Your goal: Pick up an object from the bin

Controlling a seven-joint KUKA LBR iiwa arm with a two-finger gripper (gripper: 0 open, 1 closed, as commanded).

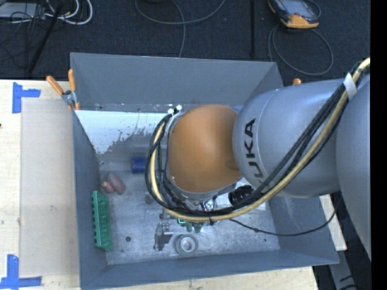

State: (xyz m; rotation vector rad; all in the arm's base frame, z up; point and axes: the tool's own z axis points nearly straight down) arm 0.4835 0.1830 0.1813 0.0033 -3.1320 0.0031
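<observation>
Arm [290,144] bent steeply down, end effector [162,235] beside grey ring [185,243], grip state unclear.

The arm [290,144] reaches from the right over the middle of the bin [181,77]. A toothed strip [101,220] lies along the left wall, a lump [113,184] just behind it, a cylinder [138,164] farther back. A ring [186,244] lies by the front wall.

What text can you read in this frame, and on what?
"UKA": on the grey arm link, running up it; the start is lower down, toward the cables.
None readable on the green toothed strip, pink lump or pale ring in the bin.
</observation>
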